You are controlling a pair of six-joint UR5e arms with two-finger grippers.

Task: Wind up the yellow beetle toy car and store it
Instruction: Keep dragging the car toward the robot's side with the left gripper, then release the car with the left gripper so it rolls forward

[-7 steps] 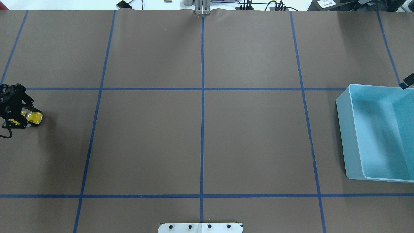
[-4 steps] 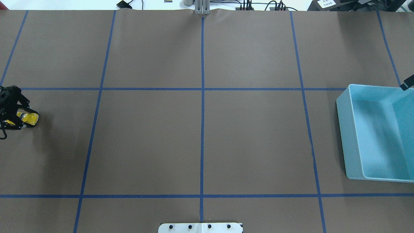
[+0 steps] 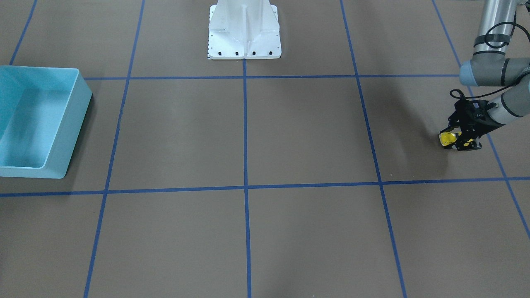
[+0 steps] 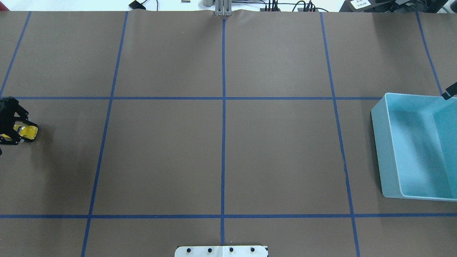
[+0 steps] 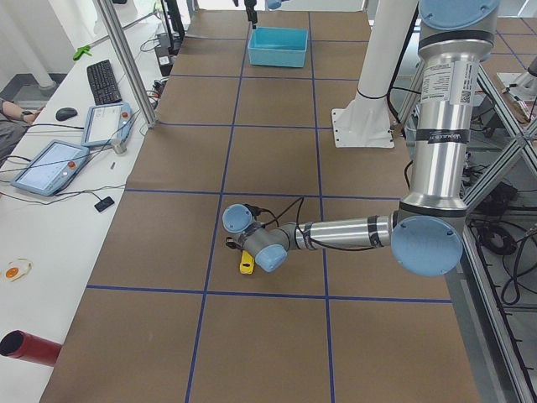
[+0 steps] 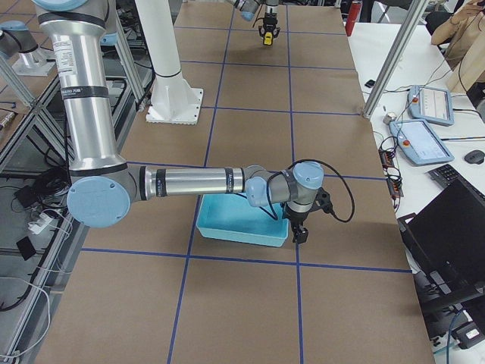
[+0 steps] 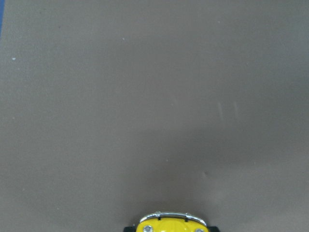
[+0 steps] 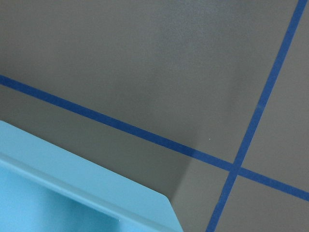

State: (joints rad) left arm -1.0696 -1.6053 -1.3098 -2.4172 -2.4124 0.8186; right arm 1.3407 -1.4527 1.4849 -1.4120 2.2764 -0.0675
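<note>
The yellow beetle toy car [image 4: 28, 131] is at the far left of the overhead view, low over the brown table cover. My left gripper [image 4: 22, 132] is starting to open around it, its black fingers on the car's two sides. The car [image 3: 447, 138] and the left gripper [image 3: 458, 139] also show at the right in the front-facing view. The car's nose [image 7: 170, 225] peeks in at the bottom of the left wrist view. My right gripper [image 6: 298, 232] hangs at the far end beside the light blue bin [image 4: 389, 142]. I cannot tell whether it is open or shut.
The bin [image 3: 76, 116] is open-topped and nothing shows inside it. Blue tape lines [image 4: 223, 107] split the table cover into squares. The white robot base [image 3: 244, 33] stands at the table's robot side. Tablets and a keyboard [image 5: 105, 80] lie on the side bench.
My left gripper has moved further left in the overhead view, toward the table's end, with the car still in it. The right gripper and the bin have not moved.
</note>
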